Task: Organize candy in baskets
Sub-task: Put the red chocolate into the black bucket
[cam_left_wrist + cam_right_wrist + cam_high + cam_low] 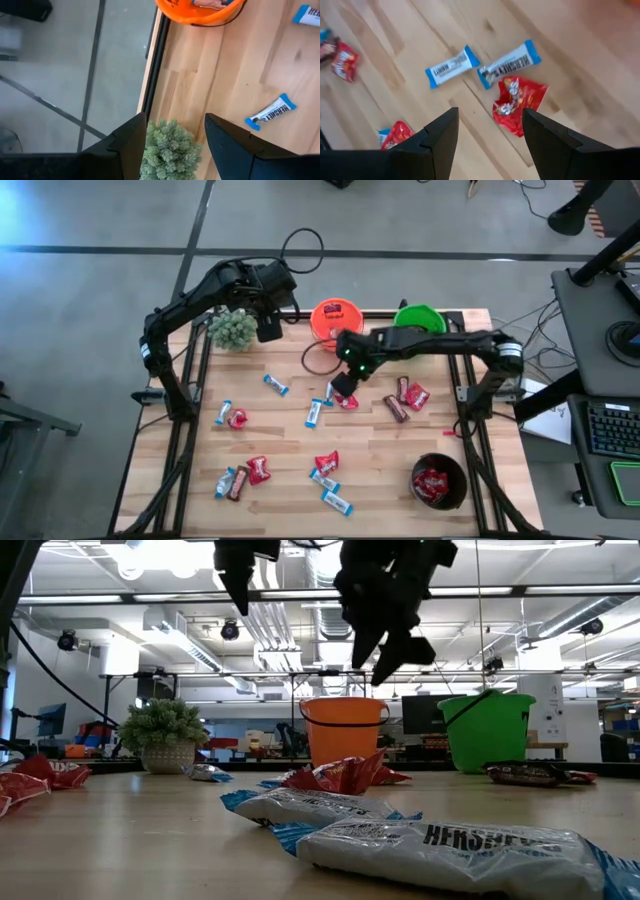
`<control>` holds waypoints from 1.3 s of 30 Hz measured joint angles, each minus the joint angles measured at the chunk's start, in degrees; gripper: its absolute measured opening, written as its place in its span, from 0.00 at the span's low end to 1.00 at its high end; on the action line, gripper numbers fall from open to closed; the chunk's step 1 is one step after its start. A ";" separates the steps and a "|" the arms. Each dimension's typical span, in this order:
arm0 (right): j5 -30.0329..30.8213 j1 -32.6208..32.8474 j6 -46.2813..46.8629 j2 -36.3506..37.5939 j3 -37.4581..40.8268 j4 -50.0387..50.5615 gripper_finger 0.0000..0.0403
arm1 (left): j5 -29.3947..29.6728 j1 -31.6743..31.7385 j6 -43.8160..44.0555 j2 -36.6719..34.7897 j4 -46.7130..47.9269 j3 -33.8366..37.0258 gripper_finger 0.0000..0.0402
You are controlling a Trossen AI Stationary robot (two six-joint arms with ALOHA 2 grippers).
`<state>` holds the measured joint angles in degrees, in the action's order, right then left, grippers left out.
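Candy lies scattered over the wooden table (pixel 280 445): red packets, blue-and-white bars and dark brown bars. My right gripper (pixel 490 117) hangs open above a red packet (pixel 519 102) and two blue-and-white bars (pixel 452 66) near the table's middle, touching none of them. My left gripper (pixel 175 125) is open in the air over the potted plant (pixel 170 150) at the far left. The orange basket (pixel 337 318) and green basket (pixel 420 318) stand at the far edge. The black basket (pixel 438 480), at the near right, holds red packets.
Dark brown bars and a red packet (pixel 415 395) lie right of my right gripper (pixel 345 385). More candy sits along the near edge (pixel 330 500) and at the left (pixel 232 417). A black cable loop (pixel 318 360) lies by the orange basket.
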<state>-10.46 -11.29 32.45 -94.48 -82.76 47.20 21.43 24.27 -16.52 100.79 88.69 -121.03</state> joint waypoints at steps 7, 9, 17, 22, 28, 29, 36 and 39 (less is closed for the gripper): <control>1.66 0.92 2.22 -4.74 0.00 -0.02 0.51 | 0.00 0.00 -2.07 -0.02 0.27 0.00 0.46; 1.66 0.91 2.49 -5.73 -0.02 -0.05 0.51 | 0.00 0.00 -2.49 -0.02 0.25 -0.01 0.46; 1.66 0.91 4.20 -9.86 -0.07 0.18 0.51 | 0.02 0.00 -2.51 -0.04 0.64 -0.02 0.46; 1.66 0.91 4.56 -12.66 -0.07 0.52 0.51 | 0.02 0.00 -2.51 -0.09 0.93 0.00 0.46; 1.71 0.91 4.59 -14.53 -0.07 0.45 0.51 | 0.01 0.00 -2.51 -0.09 0.97 0.00 0.46; 1.81 0.91 4.57 -14.96 -0.07 0.48 0.51 | 0.02 0.00 -2.51 -0.09 0.97 0.00 0.46; 1.90 0.91 4.50 -18.04 -0.07 0.31 0.51 | 0.02 0.00 -2.51 -0.09 1.08 0.00 0.46; 2.18 0.91 4.44 -18.49 -0.09 0.33 0.51 | 0.02 0.00 -2.53 -0.09 1.10 -0.01 0.46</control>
<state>-8.28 -10.37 36.90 -112.96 -82.85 47.53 21.45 24.27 -19.04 100.71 89.80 -121.04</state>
